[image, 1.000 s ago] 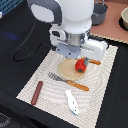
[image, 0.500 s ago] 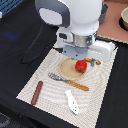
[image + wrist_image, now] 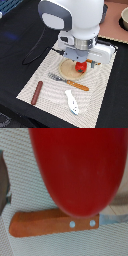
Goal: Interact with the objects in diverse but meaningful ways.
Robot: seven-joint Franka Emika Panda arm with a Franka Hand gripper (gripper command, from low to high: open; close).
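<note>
The red tomato-like ball (image 3: 79,67) rests at the round tan plate (image 3: 66,70), right under my gripper (image 3: 80,61), whose fingers show below the arm's white body. In the wrist view the red ball (image 3: 75,168) fills most of the picture, very close, and a dark finger shows at the left edge. The dark brown sausage-like stick (image 3: 37,92) lies on the striped mat toward the exterior view's left. The white-and-blue fish-like piece (image 3: 71,101) lies on the mat's near part. No light blue block is in view.
A wooden-handled fork (image 3: 69,81) lies in front of the plate. A wooden knife handle (image 3: 55,224) with two rivets lies beside the ball. The striped mat (image 3: 47,75) sits on a dark table. A bowl (image 3: 124,18) stands at the far right.
The arm's upper body has shifted slightly toward the exterior view's right. The red ball and the other toys have stayed in place.
</note>
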